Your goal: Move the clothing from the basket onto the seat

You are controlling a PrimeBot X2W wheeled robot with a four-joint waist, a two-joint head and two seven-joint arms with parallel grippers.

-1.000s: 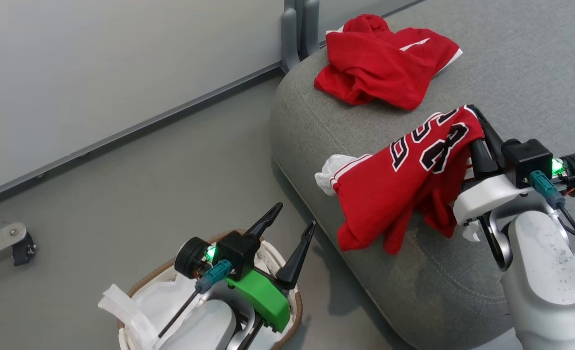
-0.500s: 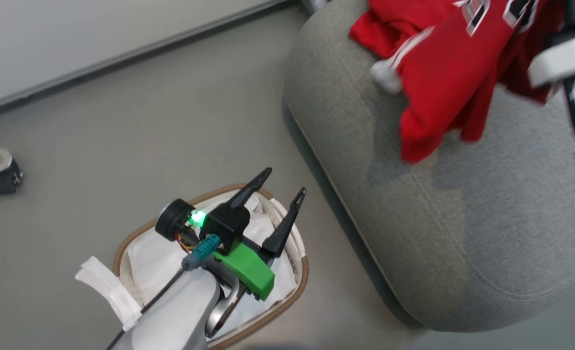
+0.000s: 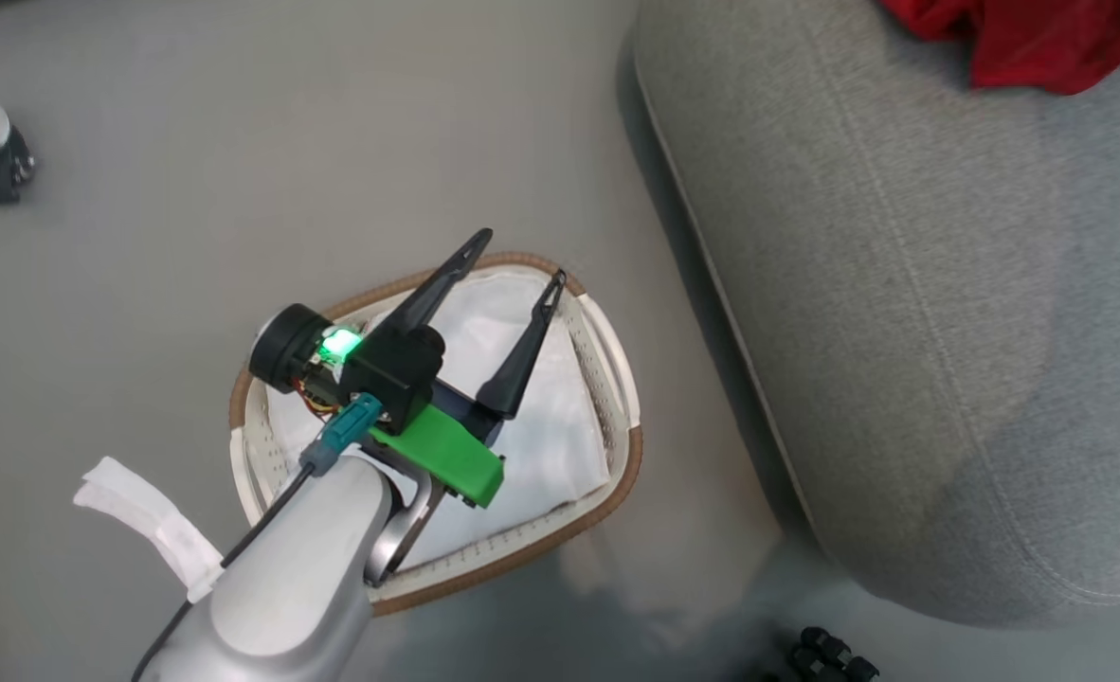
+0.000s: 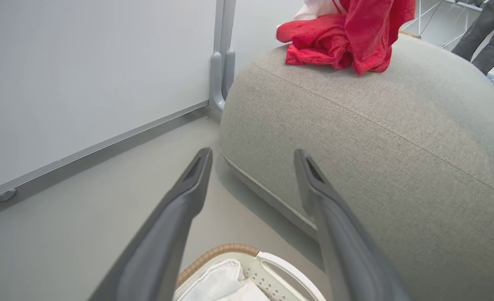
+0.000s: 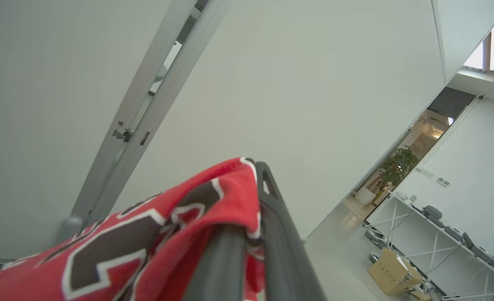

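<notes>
My right claw [image 5: 253,188] is pressed together on the red soft jersey with black white-edged figures [image 5: 138,238]. The cloth drapes over one dark finger and falls away toward the lower left of my right wrist view, with a pale wall panel [image 5: 314,83] behind it. This is the view that shows the grip and the lettering.

My left wrist view shows where the rest lies. A red crumpled garment [image 4: 314,42] sits on the top of the large grey woven-fabric seat cushion [image 4: 355,138], near its rounded corner. A longer red fold hangs just beside it, and I cannot tell whether that fold touches the fabric.

From my head I see a red edge [image 3: 1024,43] at the upper right, over the same seat cushion [image 3: 901,284].

The head view also gives the small oval white perforated plastic basket with a brown woven rim [image 3: 238,407]. It stands on the grey floor [image 3: 190,189] near the cushion, with its white lining [image 3: 560,445] spread inside. My left claw [image 3: 522,256] hovers over it, fingers spread wide and holding nothing.

Along those fingers [image 4: 253,154], a corner of the basket's rim [image 4: 222,249] shows at the bottom.
</notes>
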